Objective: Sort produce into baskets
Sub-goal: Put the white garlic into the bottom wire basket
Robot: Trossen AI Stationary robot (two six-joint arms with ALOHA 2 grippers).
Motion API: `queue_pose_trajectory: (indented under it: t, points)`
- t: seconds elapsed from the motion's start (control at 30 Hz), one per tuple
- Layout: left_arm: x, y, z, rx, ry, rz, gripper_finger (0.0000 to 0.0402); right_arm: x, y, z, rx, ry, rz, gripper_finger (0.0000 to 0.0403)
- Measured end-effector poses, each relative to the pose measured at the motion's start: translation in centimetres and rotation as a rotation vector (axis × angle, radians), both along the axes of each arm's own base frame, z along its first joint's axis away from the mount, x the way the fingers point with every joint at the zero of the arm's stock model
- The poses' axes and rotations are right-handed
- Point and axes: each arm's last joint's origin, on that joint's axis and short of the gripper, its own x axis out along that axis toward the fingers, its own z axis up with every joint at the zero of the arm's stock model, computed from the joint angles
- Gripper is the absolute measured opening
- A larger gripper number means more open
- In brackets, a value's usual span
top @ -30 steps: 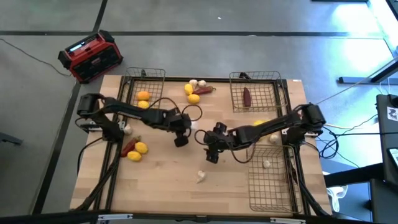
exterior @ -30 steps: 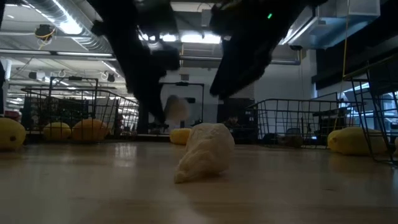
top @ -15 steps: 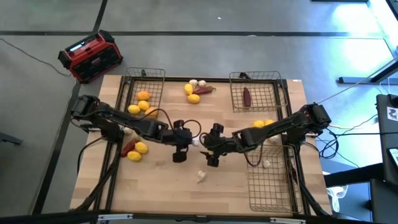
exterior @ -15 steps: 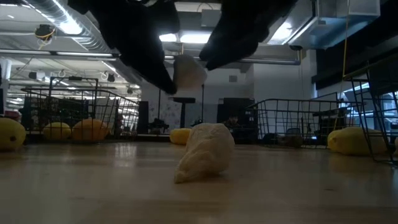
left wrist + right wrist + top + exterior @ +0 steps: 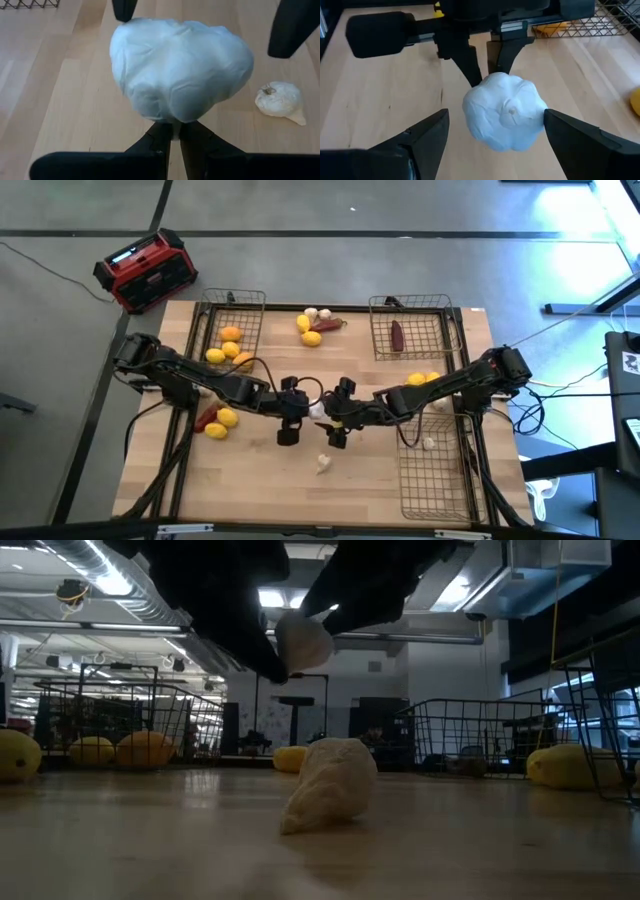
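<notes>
On the table (image 5: 250,480) we see three baskets (image 5: 435,470), one at 11, one at 1, one at 4 o'clock. At centre our left gripper (image 5: 303,409) fingers pinch a garlic bulb (image 5: 504,111) aloft; right gripper (image 5: 330,413) fingers spread around it. Another bulb (image 5: 323,464) lies just toward 6.

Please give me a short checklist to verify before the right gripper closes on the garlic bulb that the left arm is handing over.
1. Left gripper shut on the garlic bulb, pinching its thin end: ok.
2. Right gripper open, one finger on each side of the bulb: ok.
3. Right fingers not yet touching the bulb: ok.
4. Bulb held above the table, over its middle: ok.
5. Loose second bulb lies on the table, apart from both grippers: ok.
6. Bulb centred in depth between the right fingers: cannot tell.
</notes>
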Motion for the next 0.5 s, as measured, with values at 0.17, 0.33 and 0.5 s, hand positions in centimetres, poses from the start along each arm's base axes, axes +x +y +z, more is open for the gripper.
queue_pose_trajectory:
  t: [0.17,0.33,0.5]
  points:
    - [0.0,0.0,0.0,-0.001,0.000,0.000,0.0029,0.3,-0.6,-0.3,0.013,0.005,-0.019,0.0319]
    - [0.0,0.0,0.0,0.001,-0.002,0.002,0.0029,0.6,-1.8,-0.3,0.059,0.005,-0.062,0.0319]
    - [0.0,0.0,0.0,0.001,-0.002,0.003,0.0029,0.8,-2.7,-0.3,0.125,0.012,-0.059,0.0319]
